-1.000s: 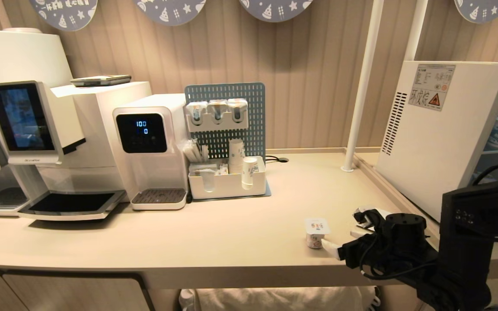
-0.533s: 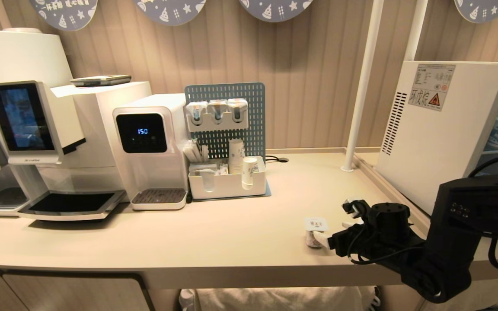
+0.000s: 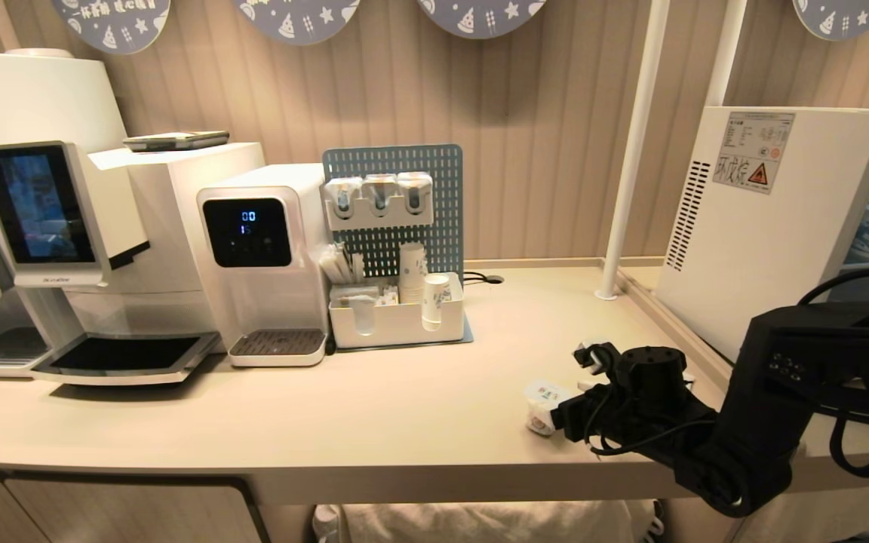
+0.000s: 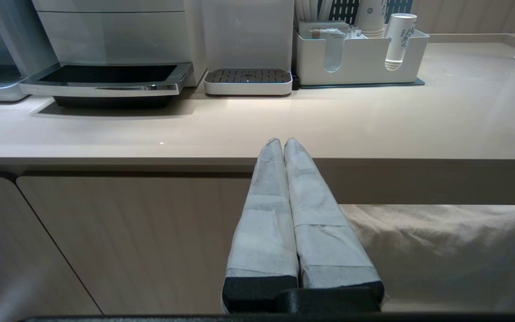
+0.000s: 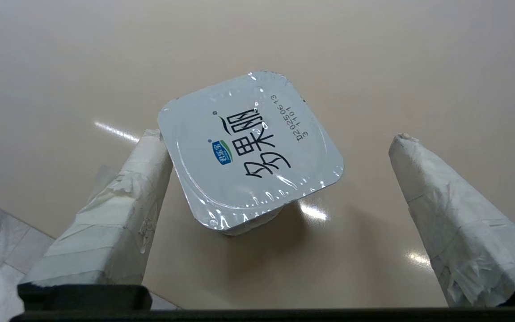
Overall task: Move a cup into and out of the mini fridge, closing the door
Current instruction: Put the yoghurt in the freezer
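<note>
Right gripper (image 5: 280, 143) spread wide around cup (image 5: 251, 150), one finger (image 5: 143, 170) touching the foil lid's edge, the other apart. Lid: black Chinese characters, "D20250613". Cup upright on counter (image 3: 374, 422), near front edge, left of fridge (image 3: 759, 226). Left gripper (image 4: 283, 145) clenched, empty, below counter edge.

You see small foil-lidded cup (image 5: 251, 147) upright on counter near front edge; white mini fridge (image 3: 766, 226) stands far right, well apart, interior shelves exposed.
</note>
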